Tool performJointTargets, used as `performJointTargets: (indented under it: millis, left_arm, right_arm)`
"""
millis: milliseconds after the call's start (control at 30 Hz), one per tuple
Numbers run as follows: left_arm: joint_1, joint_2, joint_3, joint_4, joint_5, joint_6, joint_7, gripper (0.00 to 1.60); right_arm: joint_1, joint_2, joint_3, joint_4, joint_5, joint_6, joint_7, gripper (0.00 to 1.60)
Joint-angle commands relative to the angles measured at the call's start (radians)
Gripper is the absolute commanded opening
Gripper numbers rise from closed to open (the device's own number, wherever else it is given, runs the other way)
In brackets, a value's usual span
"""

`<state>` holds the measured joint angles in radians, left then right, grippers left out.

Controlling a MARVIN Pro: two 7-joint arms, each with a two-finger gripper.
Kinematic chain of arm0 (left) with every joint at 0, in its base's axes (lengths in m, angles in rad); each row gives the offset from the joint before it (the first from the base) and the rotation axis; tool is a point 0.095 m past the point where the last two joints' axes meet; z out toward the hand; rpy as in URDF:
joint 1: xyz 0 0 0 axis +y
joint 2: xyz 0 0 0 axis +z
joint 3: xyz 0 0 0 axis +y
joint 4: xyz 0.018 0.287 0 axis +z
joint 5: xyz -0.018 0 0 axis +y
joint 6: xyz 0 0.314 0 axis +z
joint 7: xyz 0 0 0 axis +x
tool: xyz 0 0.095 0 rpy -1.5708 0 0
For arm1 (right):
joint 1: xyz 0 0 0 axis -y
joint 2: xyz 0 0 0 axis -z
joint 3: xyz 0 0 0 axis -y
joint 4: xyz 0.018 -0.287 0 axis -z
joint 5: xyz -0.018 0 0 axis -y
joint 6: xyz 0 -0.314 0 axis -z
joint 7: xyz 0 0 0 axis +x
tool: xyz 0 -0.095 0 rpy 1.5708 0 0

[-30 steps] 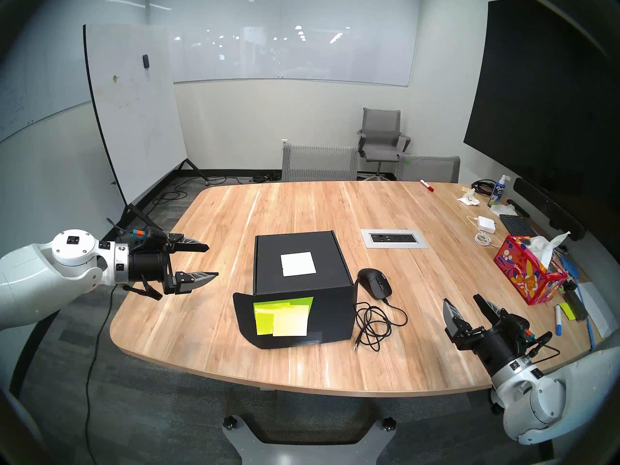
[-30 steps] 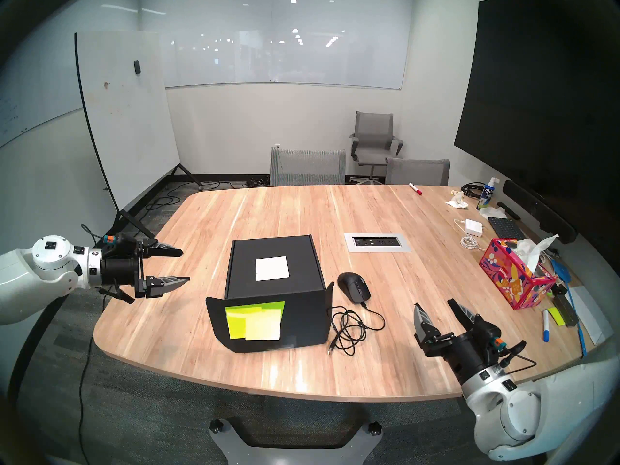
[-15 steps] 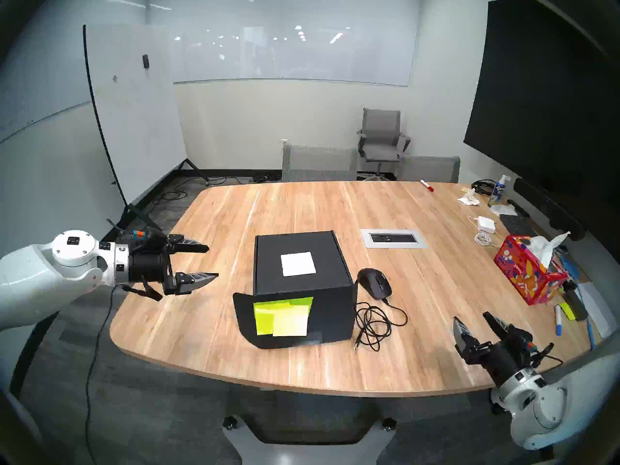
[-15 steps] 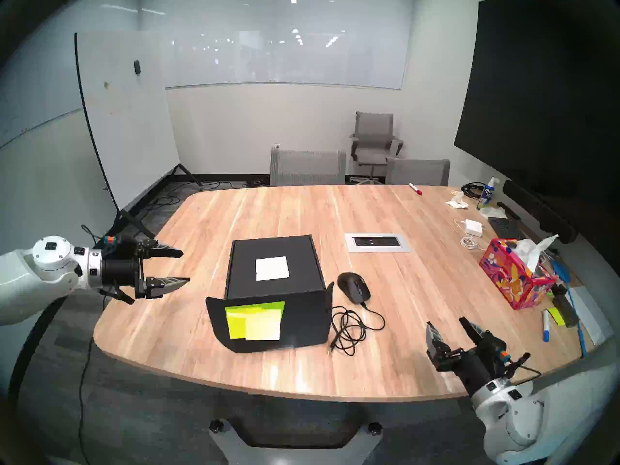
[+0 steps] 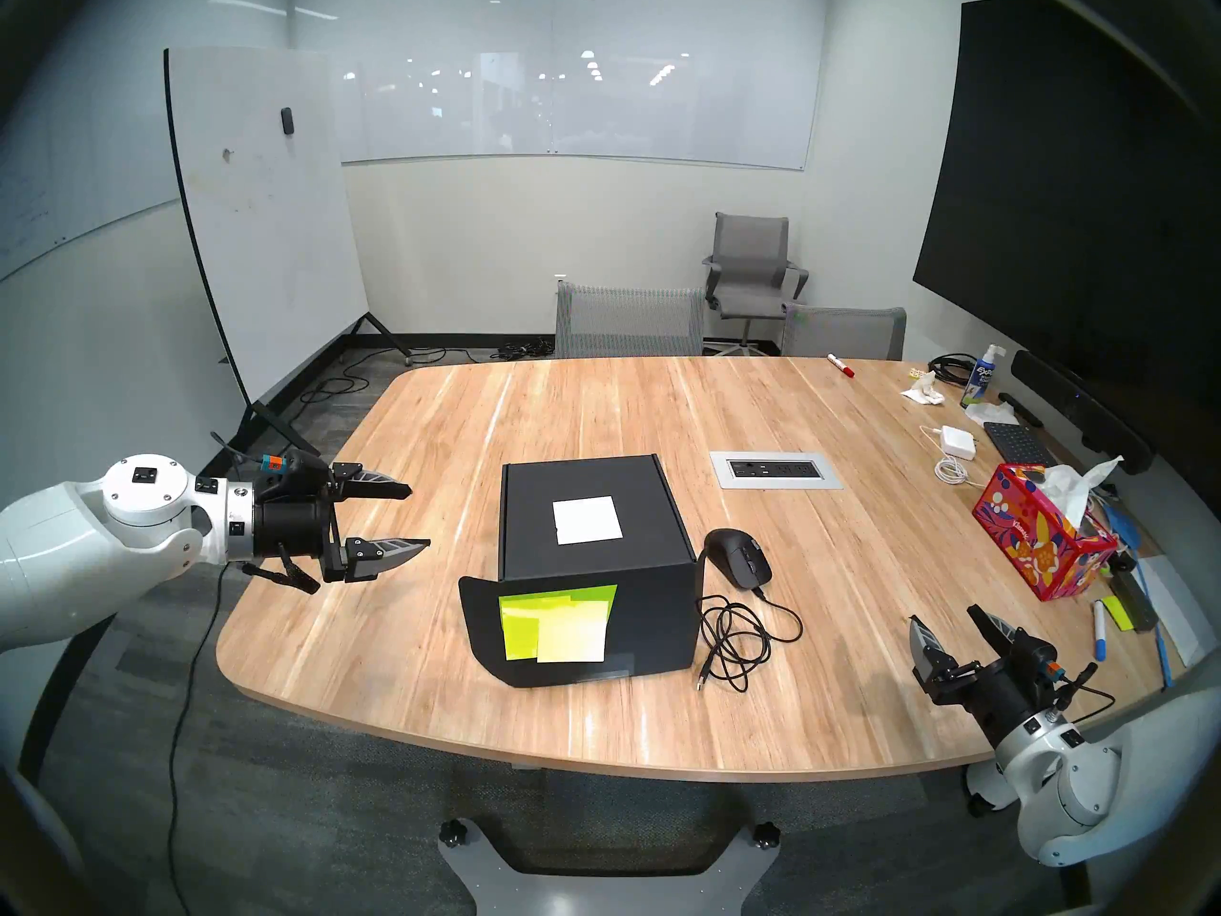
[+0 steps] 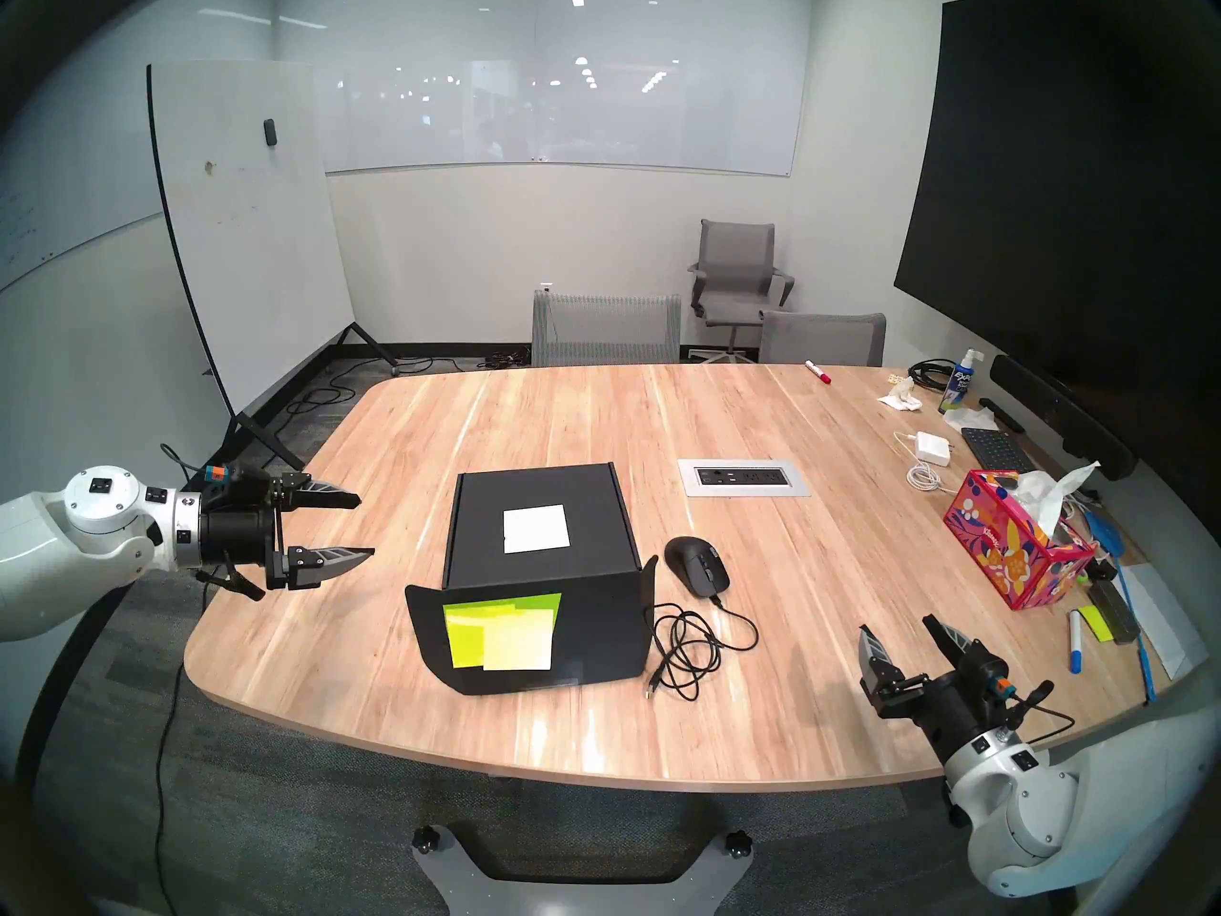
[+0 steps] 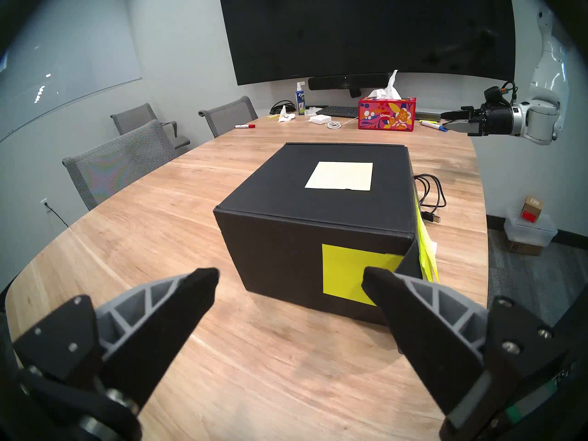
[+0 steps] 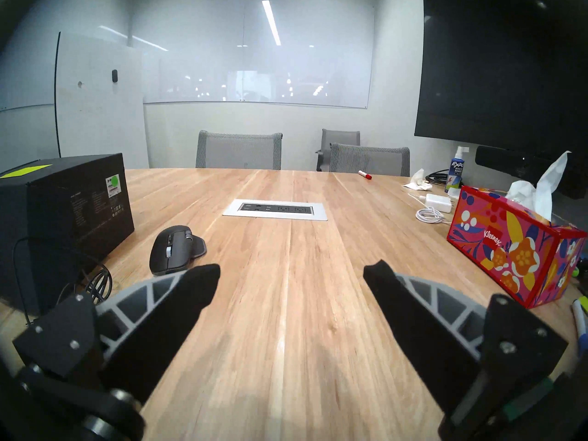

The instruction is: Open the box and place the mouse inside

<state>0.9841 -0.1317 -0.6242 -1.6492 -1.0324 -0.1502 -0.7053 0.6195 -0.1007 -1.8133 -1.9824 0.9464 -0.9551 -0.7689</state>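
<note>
The black box (image 5: 528,518) stands closed in the middle of the wooden table (image 5: 594,406), a white note on its lid and yellow-green sticky notes (image 5: 555,624) on its front flap. The black mouse (image 5: 733,558) lies just right of the box, its coiled cable (image 5: 733,644) in front of it. My left gripper (image 5: 419,517) hovers open left of the box, pointing at it; in the left wrist view the box (image 7: 270,246) fills the space ahead. My right gripper (image 5: 943,615) is open and empty near the table's front right edge, with the mouse (image 8: 173,251) ahead on its left.
A red floral tissue box (image 5: 1040,538) stands right of my right gripper. A power outlet plate (image 5: 776,470) is set into the table behind the mouse. A white charger (image 5: 958,442), keyboard, markers and spray bottle clutter the far right. Grey chairs line the far edge.
My right gripper has drawn back toward the table's front right edge, away from the mouse, still open. The left arm, box and mouse have not moved.
</note>
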Motion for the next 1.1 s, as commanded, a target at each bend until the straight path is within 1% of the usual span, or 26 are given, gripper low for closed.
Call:
performJointTargets:
  millis: [0, 1067]
  left_arm:
    - [-0.013, 0.002, -0.012, -0.003, -0.002, -0.004, 0.0, 1.6]
    - [-0.015, 0.002, -0.008, -0.003, -0.002, -0.004, 0.002, 1.6]
  right_arm:
    - [0.02, -0.009, 0.008, 0.011, 0.015, -0.005, 0.037, 1.6]
    - [0.031, -0.059, 0.0, 0.004, 0.094, -0.005, 0.246, 1.6]
